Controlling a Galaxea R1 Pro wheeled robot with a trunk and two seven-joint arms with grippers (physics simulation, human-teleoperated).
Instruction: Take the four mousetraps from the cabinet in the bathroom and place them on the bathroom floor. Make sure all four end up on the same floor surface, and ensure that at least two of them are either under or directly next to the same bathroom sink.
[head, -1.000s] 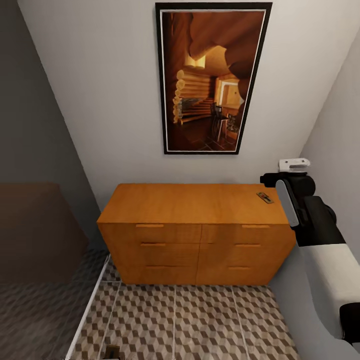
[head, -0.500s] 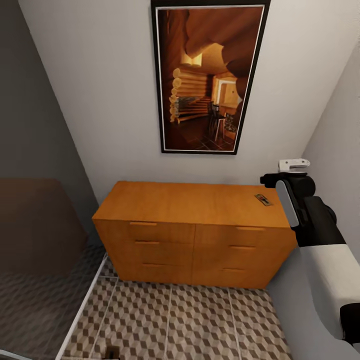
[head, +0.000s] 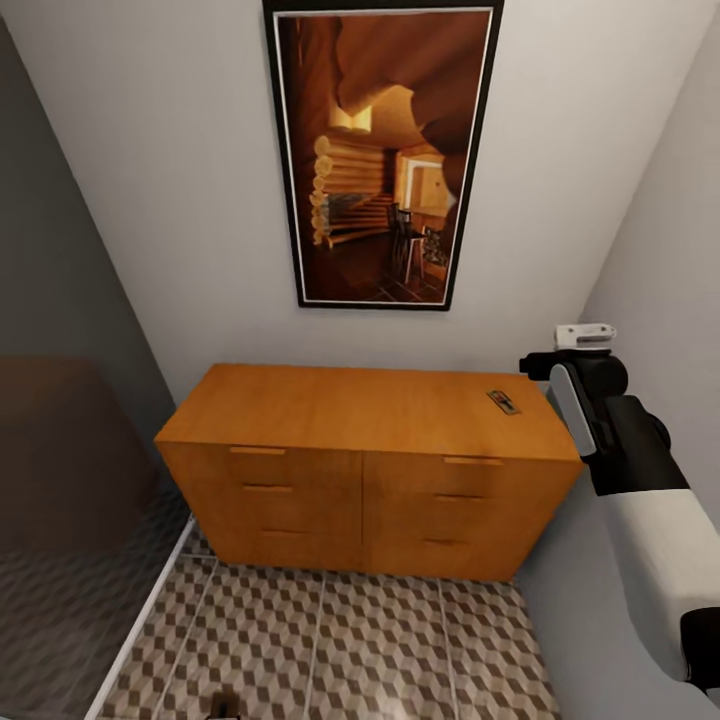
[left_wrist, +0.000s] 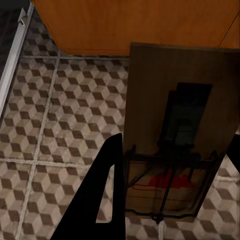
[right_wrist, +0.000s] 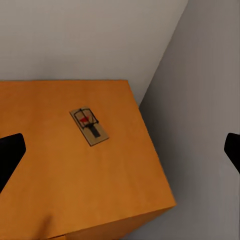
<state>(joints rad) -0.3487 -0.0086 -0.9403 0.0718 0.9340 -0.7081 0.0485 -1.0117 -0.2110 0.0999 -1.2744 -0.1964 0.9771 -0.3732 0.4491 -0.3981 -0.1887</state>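
One mousetrap (head: 503, 402) lies flat on the right end of the orange-brown cabinet (head: 340, 410), near the wall corner. In the right wrist view this mousetrap (right_wrist: 90, 126) shows its red mark and dark wire, and my right gripper (right_wrist: 120, 155) hovers open above the cabinet top (right_wrist: 55, 170), fingers spread wide apart. A second mousetrap (left_wrist: 180, 145) is held by my left gripper (left_wrist: 170, 195), which is shut on it above the bathroom floor (left_wrist: 65, 115). The left gripper's tip (head: 222, 709) peeks in at the head view's lower edge.
A tall framed picture (head: 380, 150) hangs above the cabinet. A grey side wall (head: 670, 260) closes in right beside my right arm (head: 610, 430). A dark brown panel (head: 60, 450) and a white floor strip (head: 140, 610) lie to the left. Patterned tiles (head: 330, 640) stretch before the drawers.
The whole head view has shifted: cabinet and picture slid left in the frame, so the camera moved right. My right arm keeps its place in the frame.
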